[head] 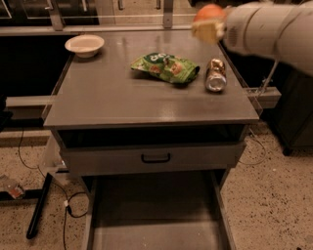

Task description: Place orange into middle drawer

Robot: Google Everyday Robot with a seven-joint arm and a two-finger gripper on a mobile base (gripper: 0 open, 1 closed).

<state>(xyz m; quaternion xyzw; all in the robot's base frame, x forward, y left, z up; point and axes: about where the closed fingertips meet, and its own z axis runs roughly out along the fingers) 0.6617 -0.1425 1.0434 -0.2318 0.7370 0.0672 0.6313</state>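
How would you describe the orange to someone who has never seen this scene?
Start at the grey cabinet top. Above its back right corner, beyond the metal can, the gripper holds the orange in the air. It alone is round, bright orange and off the surface.

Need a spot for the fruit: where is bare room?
The pulled-out grey metal middle drawer shows bare floor between its side walls. On the grey countertop, the front strip and the gap between white bowl and green bag are free. Crowded: back right, bag beside shiny metal can, near the end effector holding the round orange fruit.
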